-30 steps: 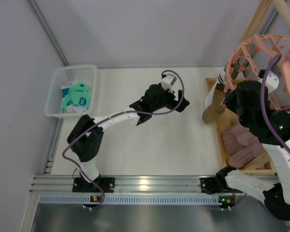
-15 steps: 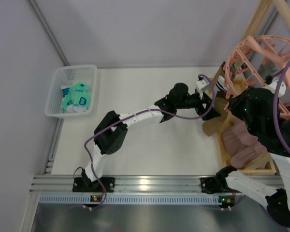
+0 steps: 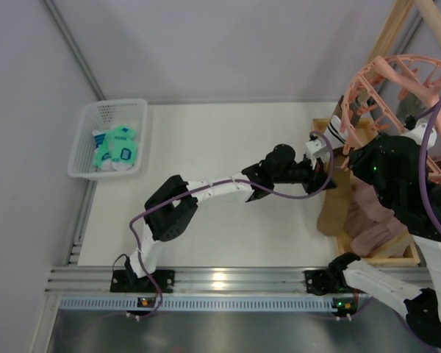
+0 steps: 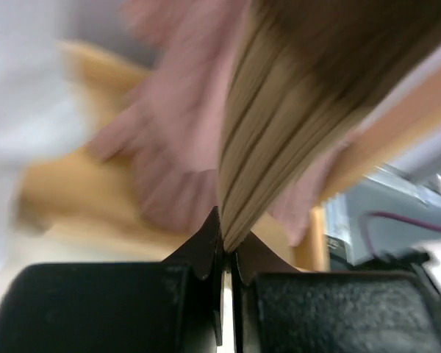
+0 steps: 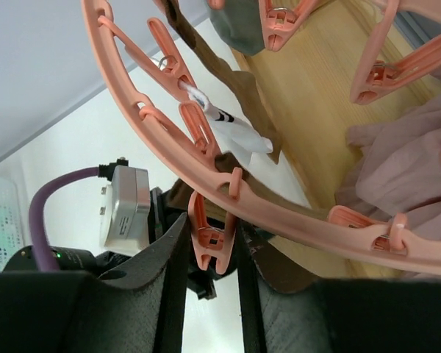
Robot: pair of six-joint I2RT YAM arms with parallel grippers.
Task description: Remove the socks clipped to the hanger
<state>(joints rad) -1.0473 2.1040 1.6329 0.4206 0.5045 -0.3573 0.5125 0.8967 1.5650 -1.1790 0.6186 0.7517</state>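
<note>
Pinching a brown sock (image 4: 279,140) at its lower edge, the left gripper (image 4: 224,234) had its jaws all but closed, with only a thin pale sliver between the black tips and ribbed tan fabric caught there. The left wrist view was badly blurred. Behind the sock lay a dusty-pink cloth (image 4: 169,140) and pale wood, all with soft outlines. The top view put this gripper (image 3: 328,170) at the right edge of the tabletop, its arm stretched across from the near-left corner. The sock (image 3: 335,209) hung beside the rim of a wooden tray (image 3: 375,259). Whether its top was clipped could not be told in any view. The right gripper (image 5: 211,224) had narrowed onto one salmon clip (image 5: 209,246), a finger pressed to each side. That grip showed only in the right wrist view, since from above the gripper's fingers were hidden. The hanger (image 3: 367,73) hung over the far-right corner, cut off at the picture's edge. From the wrist its ring (image 5: 301,228) swept across, most clips out of frame. A white sock (image 5: 235,136) with dark cuff stripes was clipped to the ring, and the top view showed it (image 3: 336,131) just beyond the left gripper. A dark brown strip hung next to it; whether this was the same sock was unclear. The left arm's silver camera box (image 5: 125,209) appeared in the right wrist and top views. The top view took in the mint-green socks (image 3: 117,147), lying in a white basket (image 3: 77,147) at the far-left corner.
</note>
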